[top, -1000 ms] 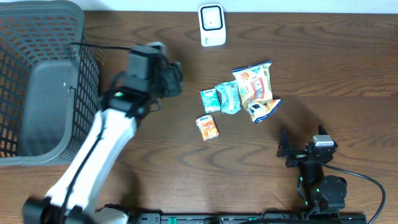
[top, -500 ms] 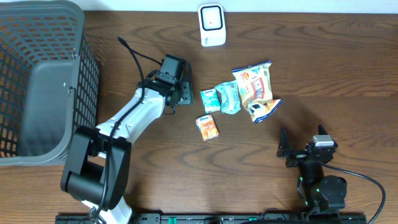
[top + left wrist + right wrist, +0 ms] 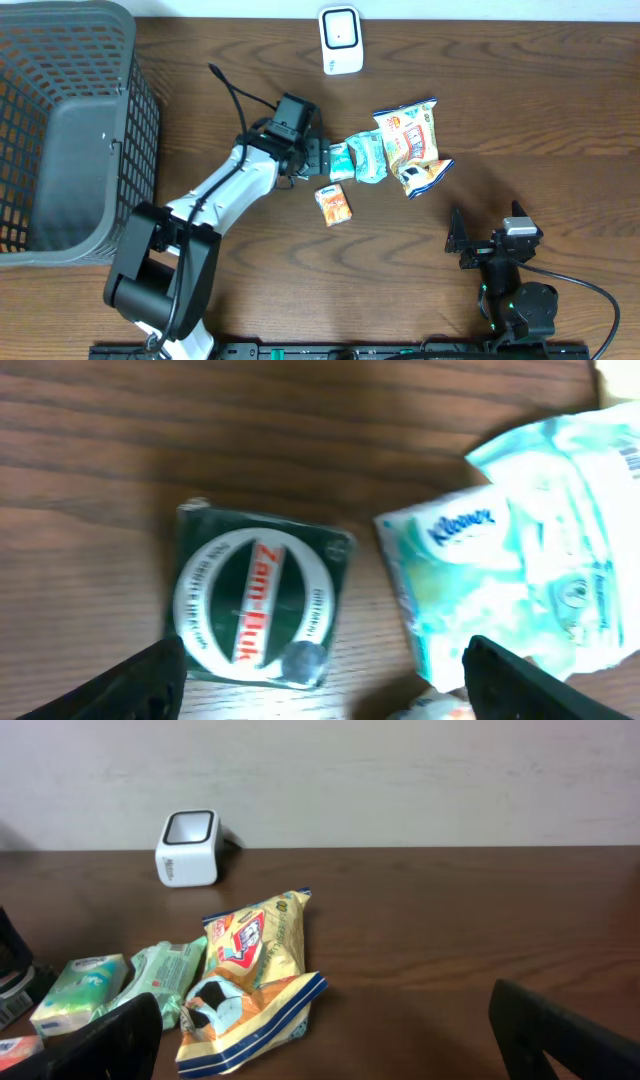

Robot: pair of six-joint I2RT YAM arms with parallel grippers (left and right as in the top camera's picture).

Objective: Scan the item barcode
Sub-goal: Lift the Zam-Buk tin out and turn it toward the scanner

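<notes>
Counter (image 3: 560, 90): I am working over dark wood, with the goods bunched in the middle and the scanner at the far edge.
Basket (image 3: 140, 110): I am leaving it alone at my left; I judge it is not needed for this step.
Left end effector (image 3: 325, 670): I am hovering it over the box with the fingers spread wide and gripping nothing. I have just set the box down and let it go.
Right end effector (image 3: 325, 1030): I am keeping it parked near my edge, fully spread and empty, well apart from the goods.
Chip bag (image 3: 408, 132): I am treating it as clutter to stay away from, since it is lying beyond the tissues.
Scanner (image 3: 340, 40): It is standing well apart from the box.
Tissues (image 3: 450, 570): I am watching this pack most closely. It is lying just beside the box, so one finger must slip into the narrow gap without catching it.
Box (image 3: 262, 605): It is lying flat on the counter, label up, roughly between my fingers.
Grasp: I have released it and am opening the fingers wide.
Barcode: I am not seeing one on the top face, and I am leaving the box on the counter and am keeping my fingers off the hidden faces.
</notes>
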